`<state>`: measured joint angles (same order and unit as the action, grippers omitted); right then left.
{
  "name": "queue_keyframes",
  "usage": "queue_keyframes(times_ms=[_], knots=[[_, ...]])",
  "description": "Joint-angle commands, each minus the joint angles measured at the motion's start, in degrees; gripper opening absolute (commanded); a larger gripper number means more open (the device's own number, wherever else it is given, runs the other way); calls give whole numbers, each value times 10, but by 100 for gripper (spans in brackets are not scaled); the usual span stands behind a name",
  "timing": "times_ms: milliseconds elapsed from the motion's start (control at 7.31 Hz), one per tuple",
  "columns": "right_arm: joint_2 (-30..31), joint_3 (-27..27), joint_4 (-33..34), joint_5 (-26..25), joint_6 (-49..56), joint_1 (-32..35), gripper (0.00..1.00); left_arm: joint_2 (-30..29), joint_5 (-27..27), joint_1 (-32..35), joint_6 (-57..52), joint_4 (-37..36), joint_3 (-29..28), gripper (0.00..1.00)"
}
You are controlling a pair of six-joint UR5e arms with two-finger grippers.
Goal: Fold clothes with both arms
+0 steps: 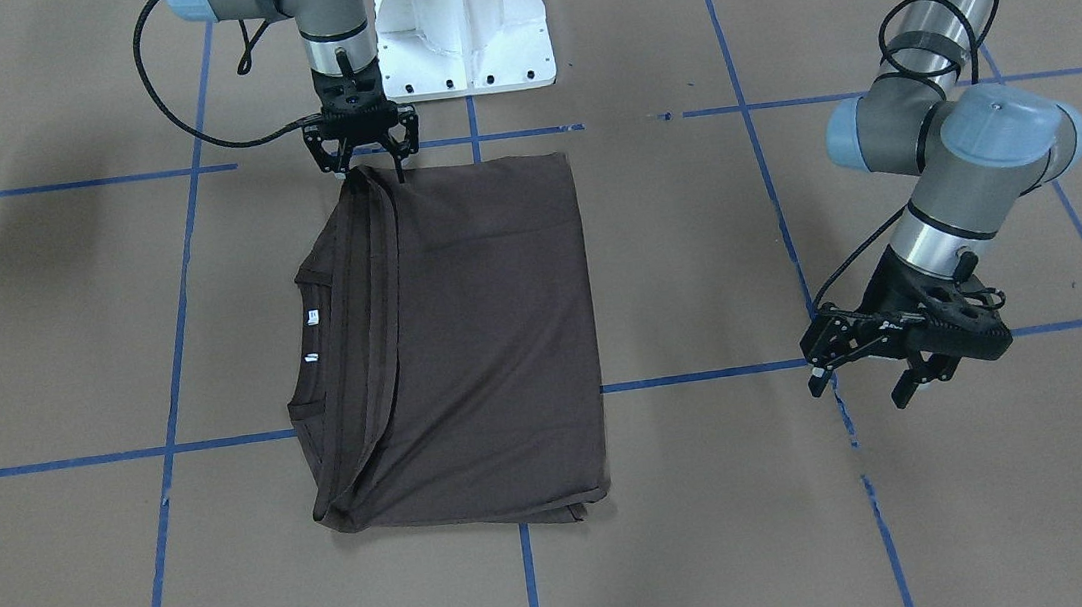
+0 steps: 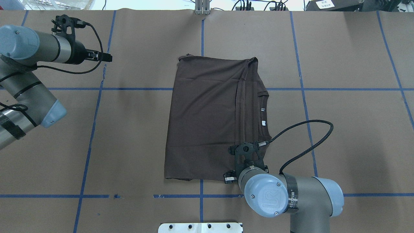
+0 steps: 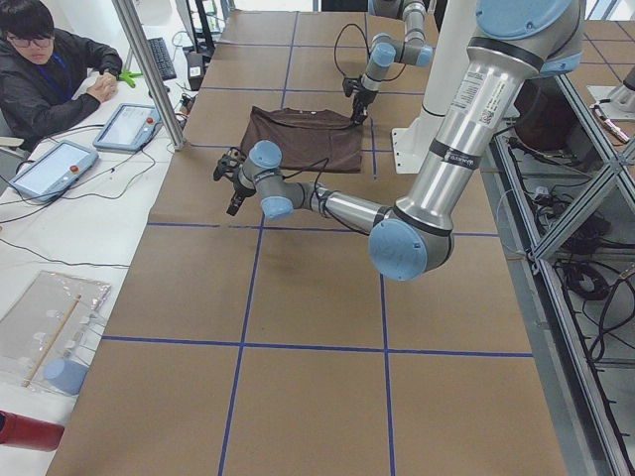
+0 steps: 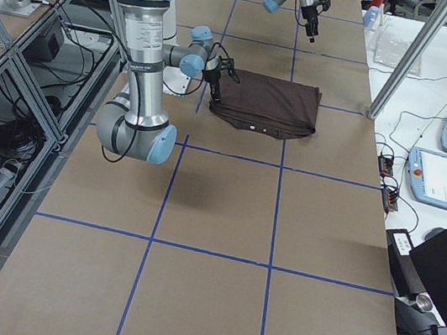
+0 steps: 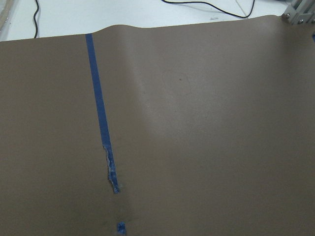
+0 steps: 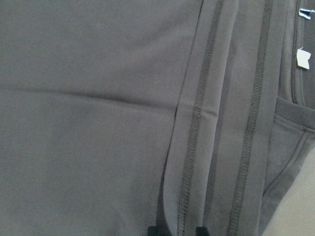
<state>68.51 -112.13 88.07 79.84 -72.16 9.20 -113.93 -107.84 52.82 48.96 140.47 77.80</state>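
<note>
One T-shirt (image 1: 493, 329), folded — right gripper (image 1: 369, 171) at corner

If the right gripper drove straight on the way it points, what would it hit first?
The dark brown T-shirt: the right gripper points straight down, half-closed, over the stacked hems at its robot-side corner. The wrist view shows only cloth ahead; the gap is unclear.

Right tool (image 1: 370, 173) over the T-shirt (image 1: 494, 339); left tool (image 1: 860, 393) well apart.
</note>
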Motion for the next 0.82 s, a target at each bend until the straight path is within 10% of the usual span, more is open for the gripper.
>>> queue_keyframes(times_ms=[0, 684], knots=[[0, -1, 0, 0, 16, 1, 10, 4, 0, 0, 2, 1, 1, 100], [30, -35, 0, -7, -118, 6, 0, 4, 0, -2, 10, 2, 1, 100]])
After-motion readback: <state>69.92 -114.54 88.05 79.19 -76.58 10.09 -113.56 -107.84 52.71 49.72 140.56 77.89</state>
